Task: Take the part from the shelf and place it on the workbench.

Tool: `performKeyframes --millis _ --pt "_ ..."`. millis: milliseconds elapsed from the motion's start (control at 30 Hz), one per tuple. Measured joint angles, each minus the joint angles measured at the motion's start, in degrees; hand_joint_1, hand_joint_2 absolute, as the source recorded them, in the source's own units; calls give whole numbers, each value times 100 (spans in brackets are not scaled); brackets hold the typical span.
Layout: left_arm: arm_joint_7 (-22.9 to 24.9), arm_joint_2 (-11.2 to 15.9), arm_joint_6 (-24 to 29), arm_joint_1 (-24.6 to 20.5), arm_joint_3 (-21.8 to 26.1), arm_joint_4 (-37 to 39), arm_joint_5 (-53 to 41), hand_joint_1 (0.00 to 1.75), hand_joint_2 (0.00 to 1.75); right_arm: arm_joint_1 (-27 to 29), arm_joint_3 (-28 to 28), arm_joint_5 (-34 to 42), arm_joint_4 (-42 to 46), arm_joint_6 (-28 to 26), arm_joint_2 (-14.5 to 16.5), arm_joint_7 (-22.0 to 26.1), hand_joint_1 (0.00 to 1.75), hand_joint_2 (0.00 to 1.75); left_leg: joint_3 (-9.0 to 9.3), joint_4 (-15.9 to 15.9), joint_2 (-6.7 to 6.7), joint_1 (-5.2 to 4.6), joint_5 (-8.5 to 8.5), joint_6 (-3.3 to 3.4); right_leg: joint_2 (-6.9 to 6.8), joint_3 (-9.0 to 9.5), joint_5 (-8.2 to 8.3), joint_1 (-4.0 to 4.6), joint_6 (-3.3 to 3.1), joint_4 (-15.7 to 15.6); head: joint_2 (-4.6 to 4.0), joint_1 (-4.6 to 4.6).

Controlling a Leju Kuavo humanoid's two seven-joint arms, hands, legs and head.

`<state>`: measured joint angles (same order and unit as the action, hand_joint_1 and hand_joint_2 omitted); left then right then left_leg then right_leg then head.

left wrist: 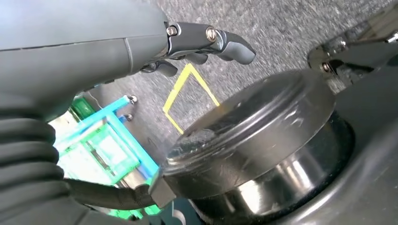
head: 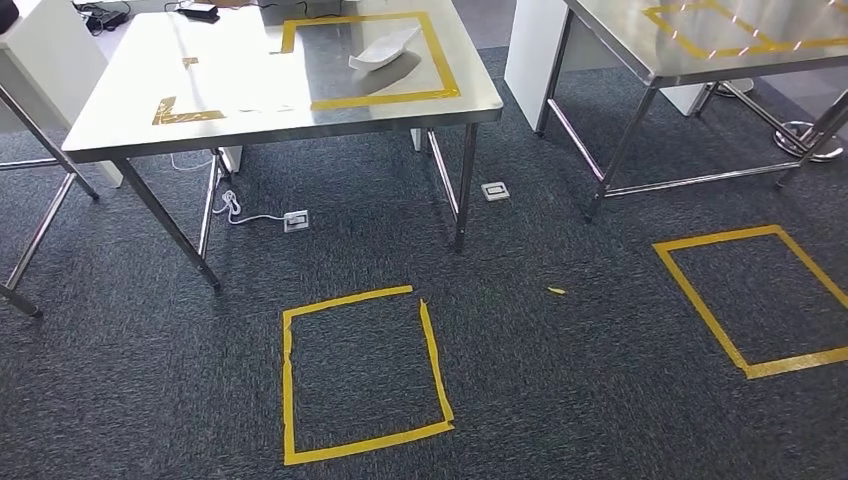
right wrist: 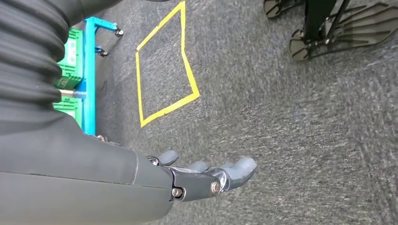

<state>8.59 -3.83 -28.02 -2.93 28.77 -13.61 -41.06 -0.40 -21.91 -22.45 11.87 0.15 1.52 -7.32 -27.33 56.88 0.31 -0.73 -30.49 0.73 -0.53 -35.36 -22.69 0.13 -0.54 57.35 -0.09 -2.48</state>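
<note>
The white part (head: 383, 50) lies inside the yellow tape frame (head: 437, 62) on the desk (head: 130, 100), upper left, seemingly delivered. Left hand (left wrist: 206, 44) and right hand (right wrist: 206, 176) hang released, holding nothing.

Place: you are looking at a lab or workshop test floor, not a home.
Tables: steel workbenches (head: 270, 85) on thin metal legs are standing on dark grey carpet (head: 560, 400).
Markings: yellow tape squares (head: 362, 375) are marking zones on the carpet and benchtops.
Storage: a blue-framed shelf (right wrist: 89, 75) is holding green bins (right wrist: 70, 61).
Cabling: a white cable (head: 245, 212) is trailing to a floor socket (head: 295, 220).
</note>
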Motion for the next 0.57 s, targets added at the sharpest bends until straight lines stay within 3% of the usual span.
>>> performKeyframes --millis 200,333,567 --pt "-188 120 0 251 -546 -177 893 0 175 200 410 485 191 -2 -5 159 0 175 -21 8 3 -3 13 5 5 -13 23 -1 21 -11 0 2" --pt "-312 205 0 415 -922 -308 1492 0 0 326 680 810 336 -4 -6 267 0 0 -27 7 2 -2 11 3 5 -22 19 1 26 -10 0 2" --pt "-519 337 0 690 -1573 -529 2480 0 0 547 1158 1343 585 -10 -19 444 0 0 -36 5 2 0 10 -2 5 -38 13 1 24 1 0 3"
